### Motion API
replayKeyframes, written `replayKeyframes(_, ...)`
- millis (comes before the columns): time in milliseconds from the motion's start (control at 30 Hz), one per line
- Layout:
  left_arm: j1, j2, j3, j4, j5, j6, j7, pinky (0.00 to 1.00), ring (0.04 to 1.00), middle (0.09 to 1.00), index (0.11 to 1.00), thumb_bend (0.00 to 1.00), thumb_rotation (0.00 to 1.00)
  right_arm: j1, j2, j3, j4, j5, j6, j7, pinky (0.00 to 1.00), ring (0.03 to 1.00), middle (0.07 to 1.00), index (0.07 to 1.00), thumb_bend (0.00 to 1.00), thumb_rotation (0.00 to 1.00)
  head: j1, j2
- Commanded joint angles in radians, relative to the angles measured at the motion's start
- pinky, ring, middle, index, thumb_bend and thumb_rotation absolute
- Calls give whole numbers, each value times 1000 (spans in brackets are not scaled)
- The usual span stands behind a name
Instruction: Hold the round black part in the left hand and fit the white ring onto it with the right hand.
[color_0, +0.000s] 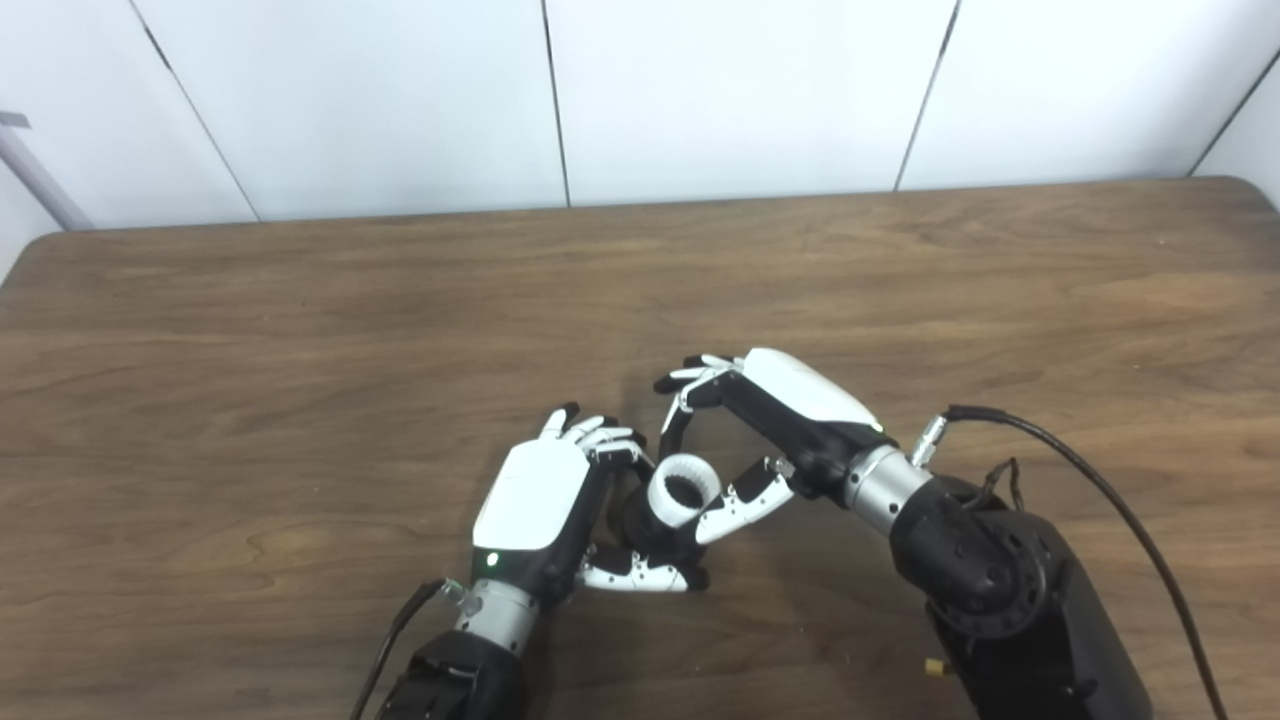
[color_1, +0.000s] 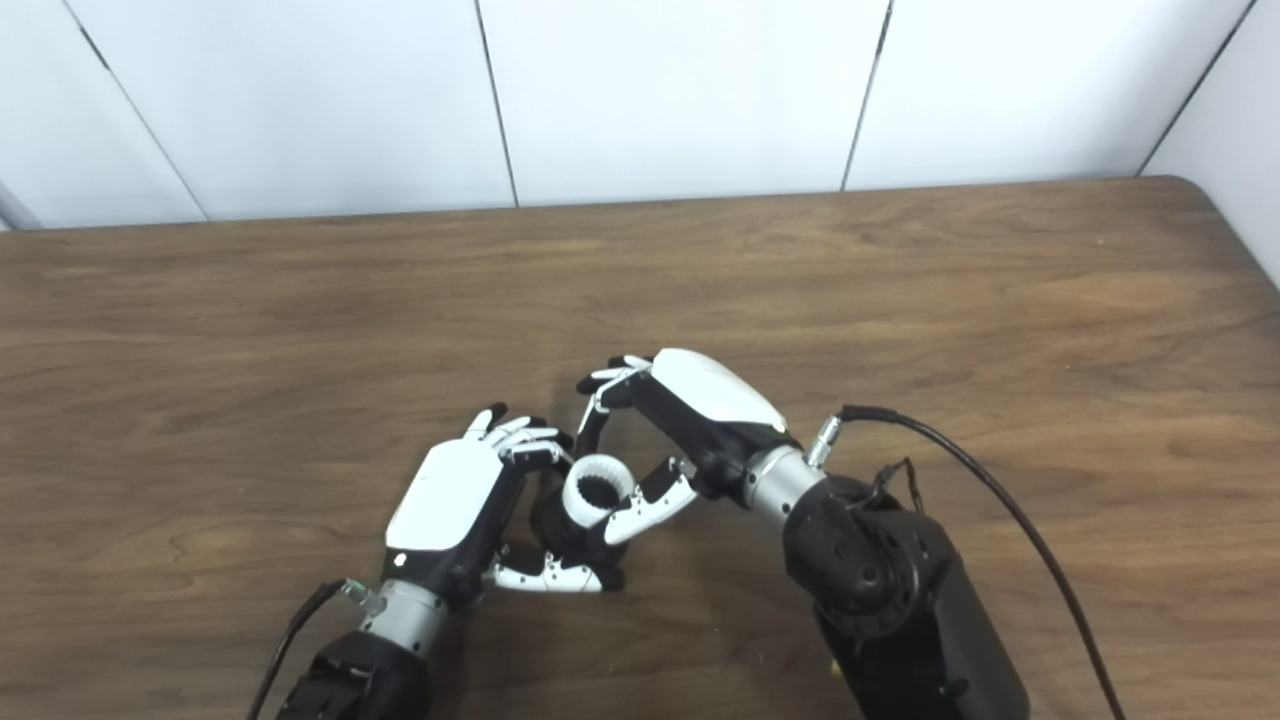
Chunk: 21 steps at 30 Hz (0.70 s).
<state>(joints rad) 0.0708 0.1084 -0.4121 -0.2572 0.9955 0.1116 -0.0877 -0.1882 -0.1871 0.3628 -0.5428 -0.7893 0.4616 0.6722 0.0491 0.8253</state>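
Note:
The round black part (color_0: 637, 522) is mostly hidden inside my left hand (color_0: 532, 497), which is shut on it near the table's front middle, thumb (color_0: 640, 576) curled beneath. The white ring (color_0: 685, 488), toothed inside, sits on top of the black part with its opening tilted up. My right hand (color_0: 790, 405) reaches in from the right and is shut on the ring: its thumb (color_0: 742, 502) presses the ring's right side while its fingers (color_0: 678, 415) curl down onto the far left side. How deep the ring sits on the part is hidden.
Everything rests over a brown wooden table (color_0: 300, 350) backed by a white panelled wall. A black cable (color_0: 1090, 480) loops from the right wrist over the table at the right. Another cable (color_0: 395, 630) trails from the left wrist.

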Motion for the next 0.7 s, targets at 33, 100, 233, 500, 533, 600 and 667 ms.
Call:
replayKeyframes(33, -7, -1, -6, -10, 24, 7, -4, 982, 874, 785, 486, 521, 54, -14, 6, 0, -5, 13, -40, -47, 1000, 960, 860, 482, 524, 131, 3, 3)
replayKeyframes(100, -7, -2, -8, -12, 27, 10, -4, 980, 874, 784, 486, 521, 54, -13, 6, 3, -4, 18, -44, -55, 1000, 960, 860, 482, 524, 131, 5, 4)
replayKeyframes(233, -6, -4, -9, -13, 30, 12, -7, 983, 875, 785, 486, 521, 54, -11, 5, 7, -2, 25, -46, -64, 1000, 963, 862, 482, 524, 130, 6, 5)
replayKeyframes(500, -4, -11, -10, -15, 32, 13, -10, 984, 876, 786, 486, 521, 55, -6, 5, 18, 9, 26, -46, -72, 1000, 963, 861, 483, 524, 131, 9, 5)
replayKeyframes(533, -5, -11, -10, -15, 34, 14, -11, 983, 875, 785, 486, 522, 54, -5, 5, 17, 11, 29, -48, -76, 1000, 963, 860, 482, 524, 131, 8, 5)
replayKeyframes(600, -5, -12, -10, -14, 34, 13, -9, 986, 877, 786, 486, 522, 54, -4, 2, 15, 15, 33, -51, -79, 1000, 963, 859, 482, 524, 131, 10, 6)
replayKeyframes(667, -5, -14, -10, -13, 31, 13, -8, 987, 878, 785, 486, 522, 54, -4, -2, 16, 18, 33, -52, -83, 1000, 962, 858, 482, 524, 131, 9, 6)
